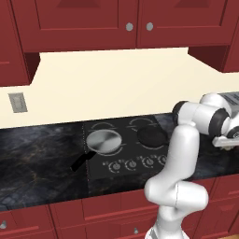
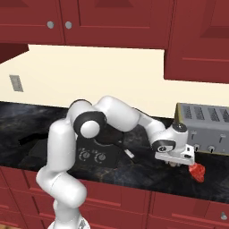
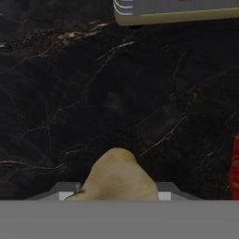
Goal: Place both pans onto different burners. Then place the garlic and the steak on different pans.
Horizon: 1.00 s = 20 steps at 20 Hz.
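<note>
Dark, shiny stone counter (image 3: 116, 93) with thin cracks — my gripper (image 3: 116, 196) hugs the lumpy tan garlic (image 3: 119, 177); my fingertips hide behind it.

silver pan (image 1: 104, 141), black pan (image 1: 152, 135): on burners | garlic (image 3: 119, 176): counter

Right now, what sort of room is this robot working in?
A rendered home kitchen, by the look of it: red cabinets above a dark marble counter, a black glass cooktop carrying two pans, and a toaster against the wall.
</note>
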Available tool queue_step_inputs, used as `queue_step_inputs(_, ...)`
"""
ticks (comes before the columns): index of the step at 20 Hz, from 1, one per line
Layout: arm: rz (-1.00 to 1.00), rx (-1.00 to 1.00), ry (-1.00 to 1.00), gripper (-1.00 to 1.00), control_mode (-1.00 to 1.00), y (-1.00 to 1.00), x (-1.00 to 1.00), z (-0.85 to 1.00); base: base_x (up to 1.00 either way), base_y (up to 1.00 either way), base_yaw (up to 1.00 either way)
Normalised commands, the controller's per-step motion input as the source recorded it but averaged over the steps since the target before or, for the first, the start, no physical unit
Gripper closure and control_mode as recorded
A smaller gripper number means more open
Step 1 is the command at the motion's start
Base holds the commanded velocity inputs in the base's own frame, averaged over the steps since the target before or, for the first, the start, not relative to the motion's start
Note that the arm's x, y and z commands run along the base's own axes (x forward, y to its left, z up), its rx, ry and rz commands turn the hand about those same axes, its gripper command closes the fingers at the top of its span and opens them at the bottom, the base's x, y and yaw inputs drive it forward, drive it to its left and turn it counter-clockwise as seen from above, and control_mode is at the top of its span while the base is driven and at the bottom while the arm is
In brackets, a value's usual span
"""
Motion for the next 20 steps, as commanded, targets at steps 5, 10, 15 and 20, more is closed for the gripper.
queue_step_inputs(5,0.00,0.00,0.00,1.00,-1.00,0.03,-0.06,0.49,0.00,0.00,0.00)
queue_step_inputs(10,0.00,-0.06,0.00,1.00,-1.00,0.54,-0.51,0.32,0.00,0.00,0.00)
queue_step_inputs(15,0.00,-0.10,0.00,1.00,-1.00,0.95,-0.51,0.34,0.00,0.00,0.00)
queue_step_inputs(20,0.00,-0.11,0.01,1.00,-1.00,1.00,-0.13,0.53,0.00,0.00,0.00)
